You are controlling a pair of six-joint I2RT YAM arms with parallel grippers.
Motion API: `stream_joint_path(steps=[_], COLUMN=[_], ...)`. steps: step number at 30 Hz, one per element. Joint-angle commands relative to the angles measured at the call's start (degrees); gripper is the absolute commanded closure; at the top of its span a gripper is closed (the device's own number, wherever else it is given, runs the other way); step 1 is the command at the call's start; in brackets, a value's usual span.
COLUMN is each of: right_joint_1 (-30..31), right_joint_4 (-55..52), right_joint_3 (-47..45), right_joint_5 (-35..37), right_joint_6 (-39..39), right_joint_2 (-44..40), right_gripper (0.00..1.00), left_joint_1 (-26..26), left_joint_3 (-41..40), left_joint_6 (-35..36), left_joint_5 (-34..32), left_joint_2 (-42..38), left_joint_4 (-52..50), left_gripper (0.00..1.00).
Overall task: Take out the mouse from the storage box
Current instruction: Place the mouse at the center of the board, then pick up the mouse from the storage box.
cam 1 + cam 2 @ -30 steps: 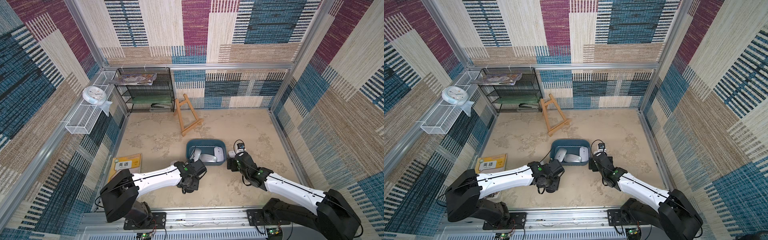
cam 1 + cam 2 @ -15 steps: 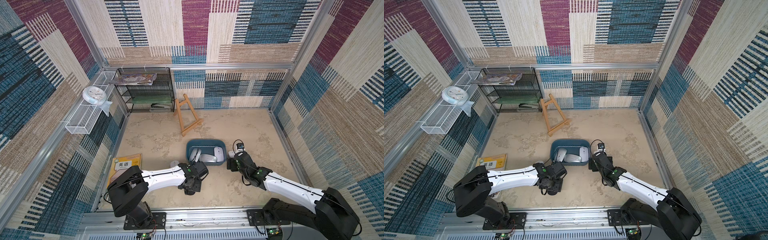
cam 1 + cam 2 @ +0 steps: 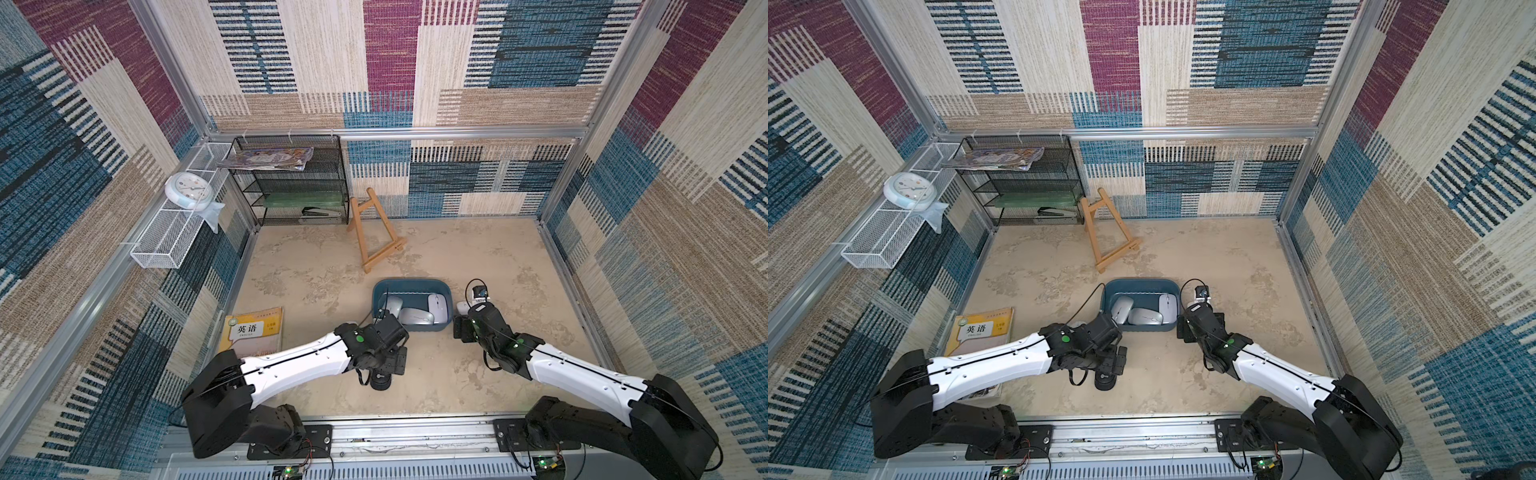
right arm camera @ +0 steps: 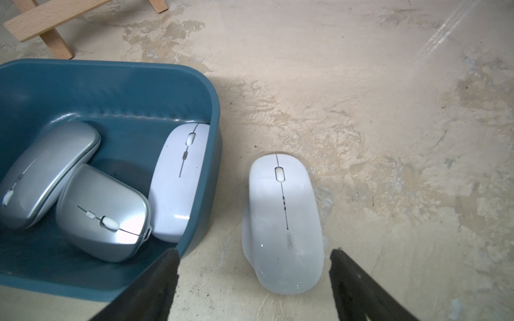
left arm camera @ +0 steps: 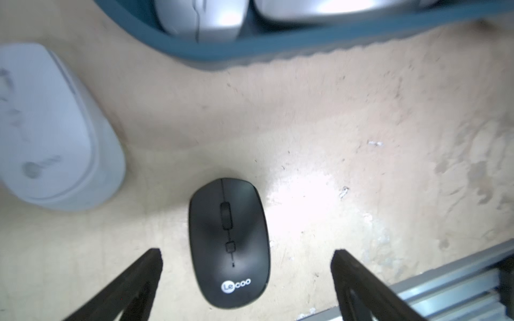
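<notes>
The dark teal storage box (image 3: 415,286) (image 4: 111,83) sits mid-table and holds two silver mice (image 4: 103,214) and a white one (image 4: 178,180). A black mouse (image 5: 229,244) (image 3: 380,380) lies on the table in front of the box. My left gripper (image 5: 247,251) stands open over its rear end, with both fingers clear of it. A white mouse (image 4: 283,222) lies on the table just right of the box. My right gripper (image 4: 253,251) is open above its rear end. Another white mouse (image 5: 52,133) lies beside the black one.
A wooden easel (image 3: 374,232) stands behind the box. A yellow book (image 3: 253,330) lies at the left. A black mesh rack (image 3: 291,183) and a white wire basket (image 3: 170,232) are at the back left. The metal front rail (image 5: 445,278) is close to the black mouse.
My left gripper has opened wide, and the black mouse now lies free on the table between its fingers. The left arm has shifted a little. The right arm has hardly moved.
</notes>
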Motion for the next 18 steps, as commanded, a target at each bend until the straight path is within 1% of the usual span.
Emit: stream_joint_path(steps=[1, 3, 4, 6, 9, 13, 18], right_joint_1=[0.02, 0.02, 0.04, 0.05, 0.11, 0.34, 1.14], right_joint_4=[-0.12, -1.59, -2.38, -4.21, -8.5, -13.81, -19.9], right_joint_3=[1.96, 5.71, 8.12, 12.82, 20.16, 27.82, 36.41], right_joint_5=[3.42, 2.73, 0.9, -1.68, -4.17, -7.5, -8.93], right_joint_6=[-0.95, -2.91, -5.0, -6.96, -8.05, -8.36, -2.4], right_joint_2=[0.88, 2.08, 2.97, 5.13, 9.75, 16.52, 25.3], right_gripper=[0.11, 0.11, 0.11, 0.11, 0.11, 0.11, 0.12], left_joint_1=[4.24, 7.9, 9.56, 11.33, 11.95, 12.54, 12.74], left_joint_3=[-1.17, -2.15, -2.89, -4.85, -10.41, -17.77, -23.49], left_joint_6=[4.99, 7.17, 7.91, 6.55, 4.42, 4.88, 9.21], left_joint_5=[-3.84, -5.28, -6.52, -11.49, -18.5, -25.67, -24.97], left_joint_2=[-7.03, -11.71, -14.2, -18.67, -25.52, -34.5, -45.58], left_joint_4=[-1.26, -1.72, -1.76, -1.3, 1.07, 2.05, 5.96], left_gripper=[0.01, 0.01, 0.01, 0.01, 0.01, 0.01, 0.01])
